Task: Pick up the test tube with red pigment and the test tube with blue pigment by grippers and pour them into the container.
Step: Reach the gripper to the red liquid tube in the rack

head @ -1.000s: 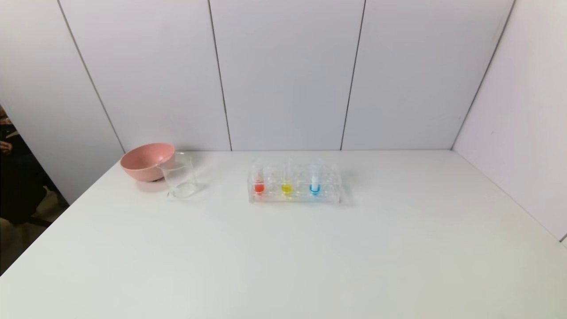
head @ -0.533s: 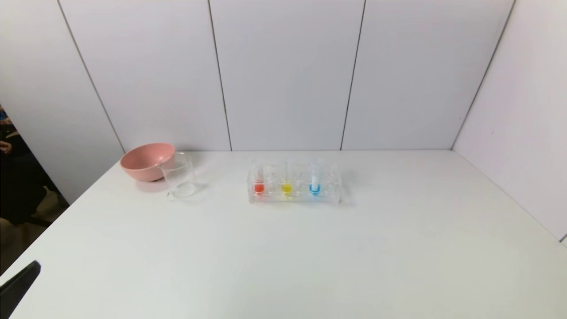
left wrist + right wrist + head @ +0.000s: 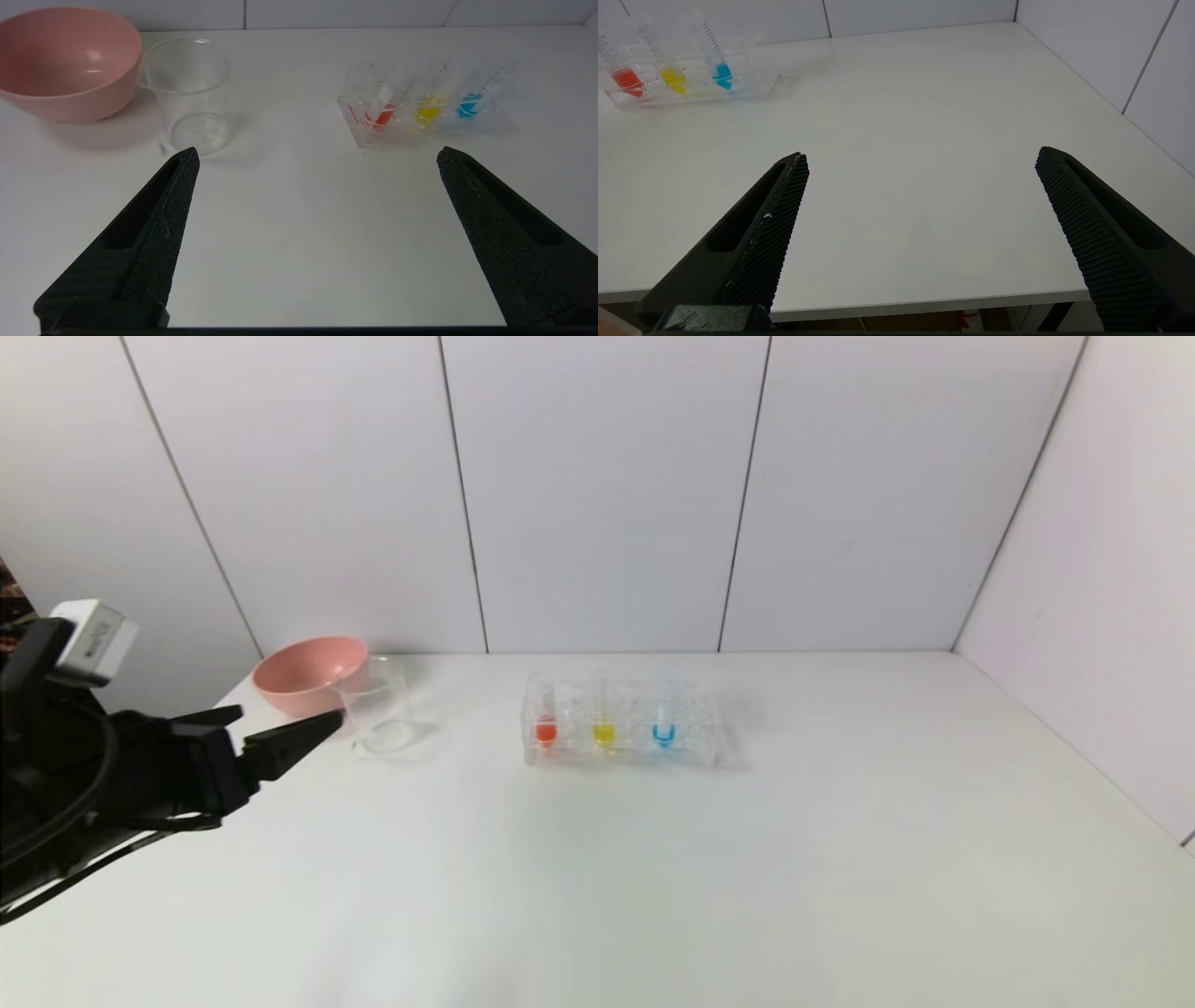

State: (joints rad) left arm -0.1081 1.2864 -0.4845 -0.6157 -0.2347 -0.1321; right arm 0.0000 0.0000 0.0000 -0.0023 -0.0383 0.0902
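Observation:
The red test tube (image 3: 545,728) and the blue test tube (image 3: 664,733) stand upright in a clear rack (image 3: 621,753) at mid-table, with a yellow tube between them. The beaker (image 3: 378,714) stands empty to the rack's left. My left gripper (image 3: 289,715) is open and empty, raised above the table's left side, its fingertips just short of the beaker. In the left wrist view the gripper (image 3: 317,156) faces the beaker (image 3: 191,93) and the red tube (image 3: 383,112). My right gripper (image 3: 922,156) is open and empty over the table's front edge, out of the head view, far from the blue tube (image 3: 722,74).
A pink bowl (image 3: 303,677) sits behind and touching the beaker at the back left. The yellow tube (image 3: 604,732) stands between the red and blue ones. White walls close the back and right sides of the table (image 3: 840,859).
My left arm has risen into the head view from the lower left corner and moved forward and right, toward the beaker. The tubes, the rack, the beaker and the bowl have not moved.

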